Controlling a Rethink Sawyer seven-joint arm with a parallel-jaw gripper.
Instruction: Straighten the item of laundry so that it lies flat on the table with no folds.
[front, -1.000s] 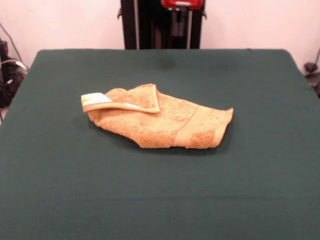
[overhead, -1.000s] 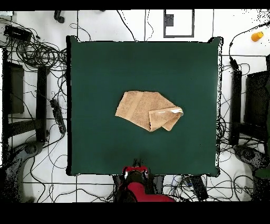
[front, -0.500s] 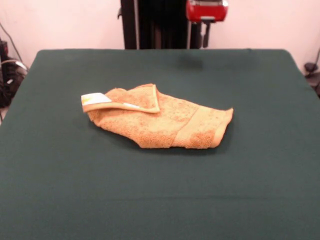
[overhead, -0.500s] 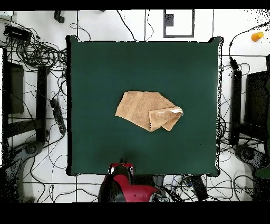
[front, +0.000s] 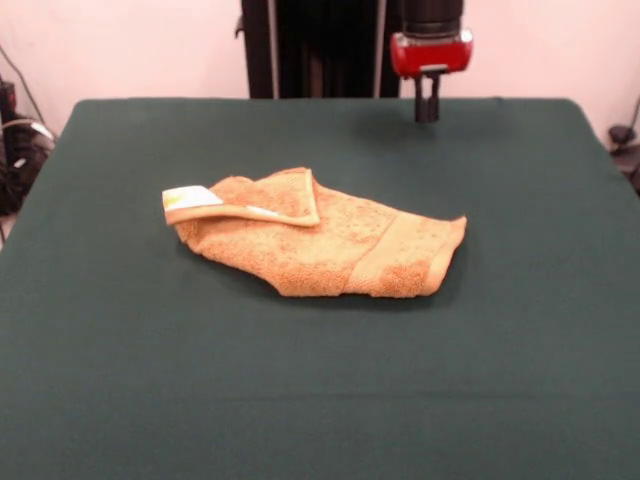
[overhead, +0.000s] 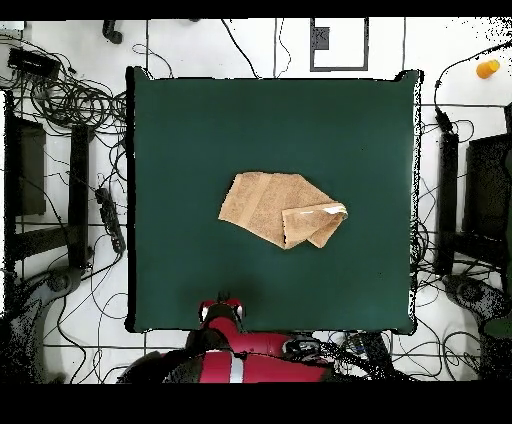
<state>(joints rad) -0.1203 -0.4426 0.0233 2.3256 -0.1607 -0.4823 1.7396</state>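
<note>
The orange-tan towel lies crumpled near the middle of the dark green table. One corner is folded back over it, showing a white label at its left end. A smoother woven band crosses its right end. My gripper hangs from the red wrist above the table's far edge, behind the right end of the towel and well apart from it, holding nothing. In the overhead view the towel sits mid-table, with the gripper at the bottom edge.
Cables, stands and dark equipment surround the table on the floor in the overhead view. The robot's black pedestal stands behind the far edge. An orange object lies on the floor at the top right.
The arm has swung out from the pedestal, and the gripper has come down into view over the table's far edge. The towel has not moved.
</note>
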